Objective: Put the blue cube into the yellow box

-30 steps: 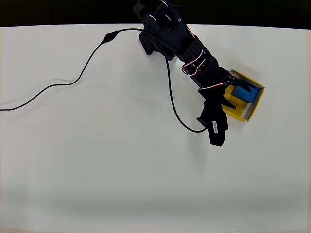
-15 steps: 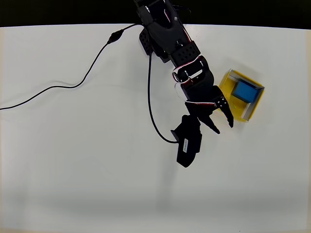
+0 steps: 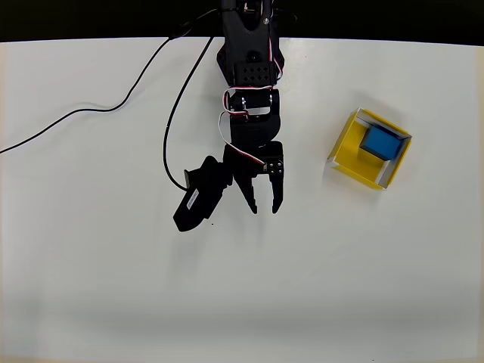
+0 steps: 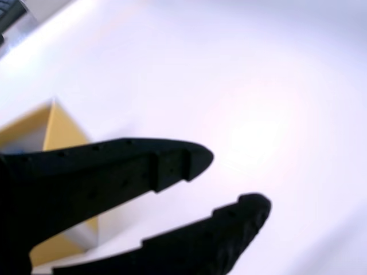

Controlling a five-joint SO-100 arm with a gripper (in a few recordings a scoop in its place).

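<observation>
In the overhead view the blue cube (image 3: 380, 143) lies inside the yellow box (image 3: 350, 151), against its upper right corner, at the right of the table. My black gripper (image 3: 265, 207) hangs over bare table well left of the box, fingers pointing down the picture, open and holding nothing. The wrist view shows my gripper (image 4: 236, 179) with a gap between the two black fingers and bright white table beyond them. Part of the yellow box (image 4: 60, 129) shows at the left behind the upper finger; the cube is hidden there.
A black cable (image 3: 98, 110) runs across the table's upper left from the arm's base (image 3: 248, 45). The white table (image 3: 242, 302) ends at a dark strip along the top of the overhead view.
The arm has swung left away from the yellow box, from over it to mid-table. The blue cube stays lying in the box, released. The cable shifted with the arm.
</observation>
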